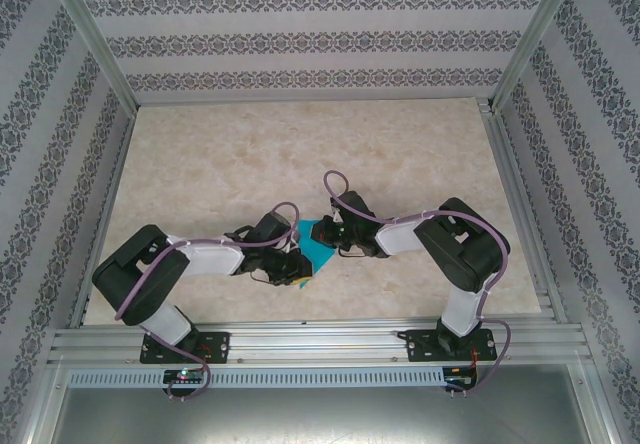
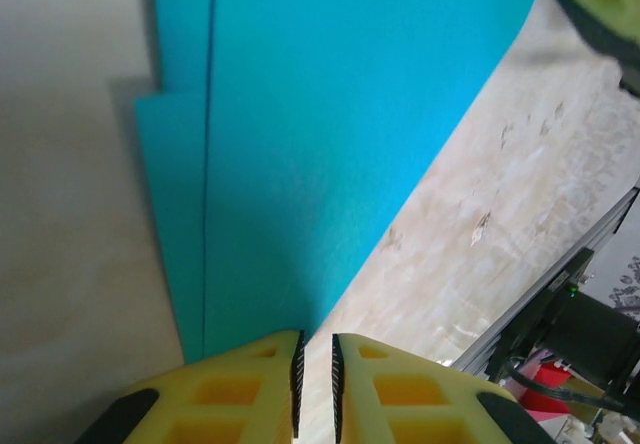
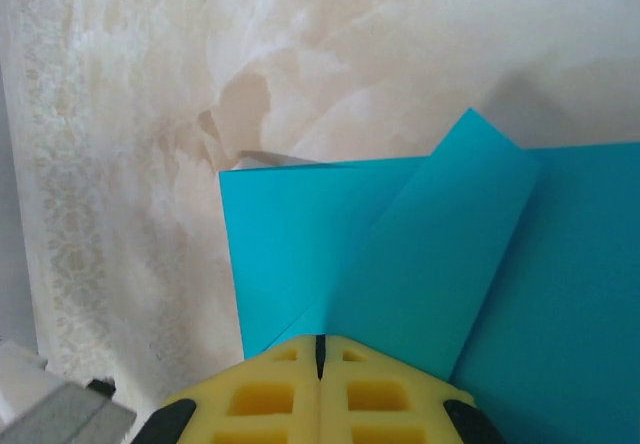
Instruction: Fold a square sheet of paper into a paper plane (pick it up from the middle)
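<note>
Clenched tight, right gripper (image 3: 320, 352) is bearing on the folded flap of the square sheet of paper (image 3: 290, 234), likely setting a crease. Left gripper (image 2: 316, 374), nearly closed, is meeting another corner, grasp unclear, sheet lying on the table (image 2: 60, 214).

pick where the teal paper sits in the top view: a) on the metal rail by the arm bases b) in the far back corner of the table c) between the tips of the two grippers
c: the square sheet of paper lies on the table between the left gripper and the right gripper.
</note>
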`<action>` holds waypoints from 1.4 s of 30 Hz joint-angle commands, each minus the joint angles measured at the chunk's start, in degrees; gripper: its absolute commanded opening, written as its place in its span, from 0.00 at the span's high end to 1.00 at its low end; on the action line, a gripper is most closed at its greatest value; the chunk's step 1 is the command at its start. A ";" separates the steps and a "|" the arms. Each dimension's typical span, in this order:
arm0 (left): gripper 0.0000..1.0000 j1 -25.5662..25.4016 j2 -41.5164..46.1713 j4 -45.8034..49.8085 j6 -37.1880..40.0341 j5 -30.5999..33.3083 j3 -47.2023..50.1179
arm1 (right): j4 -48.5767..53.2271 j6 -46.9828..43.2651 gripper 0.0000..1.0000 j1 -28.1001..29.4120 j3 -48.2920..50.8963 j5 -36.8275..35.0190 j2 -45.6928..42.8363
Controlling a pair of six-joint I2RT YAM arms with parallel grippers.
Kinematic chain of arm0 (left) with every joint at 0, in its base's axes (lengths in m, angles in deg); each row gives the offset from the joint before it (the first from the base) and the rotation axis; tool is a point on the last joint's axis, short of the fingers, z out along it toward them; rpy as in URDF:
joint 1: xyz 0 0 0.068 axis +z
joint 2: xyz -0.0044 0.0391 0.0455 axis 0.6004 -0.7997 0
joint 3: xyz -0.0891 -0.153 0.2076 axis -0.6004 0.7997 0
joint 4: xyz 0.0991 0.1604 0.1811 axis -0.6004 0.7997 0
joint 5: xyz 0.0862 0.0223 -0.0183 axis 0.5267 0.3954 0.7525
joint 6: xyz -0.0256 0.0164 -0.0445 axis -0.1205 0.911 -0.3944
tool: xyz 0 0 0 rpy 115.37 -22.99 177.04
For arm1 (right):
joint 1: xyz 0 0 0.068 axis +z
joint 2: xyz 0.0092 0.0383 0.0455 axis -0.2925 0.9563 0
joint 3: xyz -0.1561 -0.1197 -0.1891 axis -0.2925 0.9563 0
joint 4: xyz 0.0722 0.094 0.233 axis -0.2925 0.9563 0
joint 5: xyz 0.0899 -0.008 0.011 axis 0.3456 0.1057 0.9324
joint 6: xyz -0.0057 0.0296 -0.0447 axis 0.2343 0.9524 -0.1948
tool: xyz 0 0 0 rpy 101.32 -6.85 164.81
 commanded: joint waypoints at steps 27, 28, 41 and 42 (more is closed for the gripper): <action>0.78 3.14 11.08 12.06 4.17 6.02 -5.69 | 10.37 5.28 0.95 -1.15 4.14 -12.06 -2.59; 0.78 3.14 8.83 9.80 3.78 4.38 -6.70 | 9.90 6.66 0.95 -0.87 4.42 -12.64 -2.53; 0.82 2.08 -6.12 3.68 1.95 4.87 -9.77 | 2.18 11.91 0.93 0.07 6.41 -12.35 -2.07; 0.82 2.08 -6.27 4.44 2.31 5.02 -9.31 | 2.18 10.83 0.92 -0.14 5.94 -11.25 -2.15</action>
